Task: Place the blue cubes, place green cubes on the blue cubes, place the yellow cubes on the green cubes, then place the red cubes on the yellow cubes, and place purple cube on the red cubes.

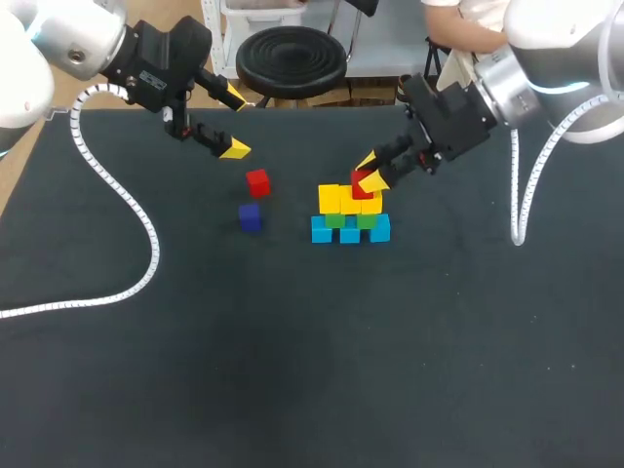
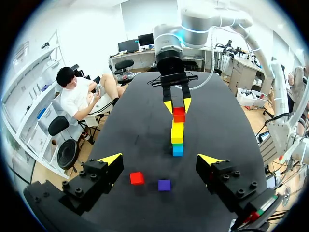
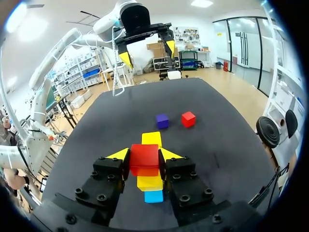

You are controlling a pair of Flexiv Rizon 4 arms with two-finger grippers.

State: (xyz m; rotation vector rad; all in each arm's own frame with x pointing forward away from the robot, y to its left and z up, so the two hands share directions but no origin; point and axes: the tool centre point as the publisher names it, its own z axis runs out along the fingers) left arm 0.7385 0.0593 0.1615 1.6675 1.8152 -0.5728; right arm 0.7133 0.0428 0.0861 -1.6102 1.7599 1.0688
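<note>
The black counter (image 1: 292, 370) carries a small stepped stack near its middle: a row of blue cubes (image 1: 350, 232) at the bottom, its long axis running side to side across the counter, green cubes (image 1: 334, 220) on them and yellow cubes (image 1: 330, 199) on the green. The right pincer (image 1: 369, 175) slants down onto the stack's top, clenched on a red cube (image 1: 363, 187), one finger on each side face, directly over the yellow layer; whether the cube rests on it I cannot tell. The left pincer (image 1: 234, 124) hangs above the counter with its fingers spread wide and nothing between them. Ahead of it and apart from the stack, a second red cube (image 1: 257, 181) and a purple cube (image 1: 250, 216) lie near each other on the counter.
</note>
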